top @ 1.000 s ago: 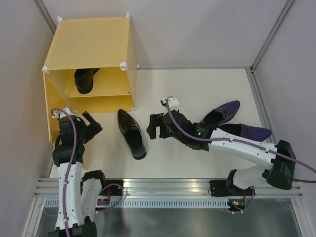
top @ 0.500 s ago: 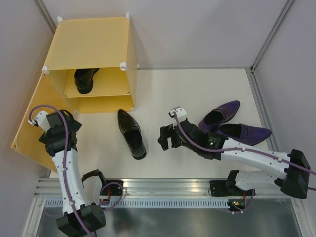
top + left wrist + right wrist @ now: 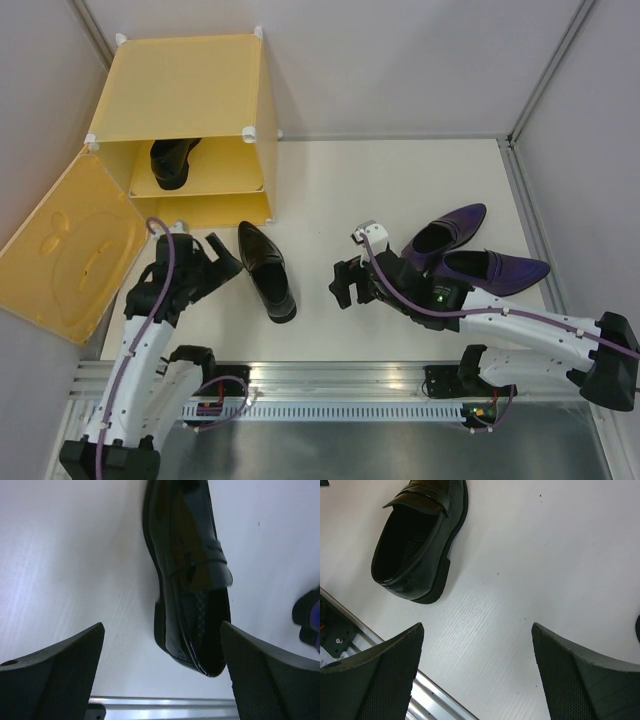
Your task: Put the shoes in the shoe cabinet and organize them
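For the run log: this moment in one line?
door open | black shoe in cabinet | second black shoe, purple pair on table | left hand, right hand open

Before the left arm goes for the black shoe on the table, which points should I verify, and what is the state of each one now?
1. Cabinet door open: ok, it stands wide open to the left.
2. Left gripper open and empty: ok.
3. Black shoe on the table free to take: ok, it stands on its sole and nothing touches it.
4. Room beside the black shoe in the cabinet: ok, the space to its right is bare.
5. Right gripper out of the way: ok, it is open, empty and apart from the shoe, on its far side.
6. Lower compartment free: cannot tell, most of it is hidden.
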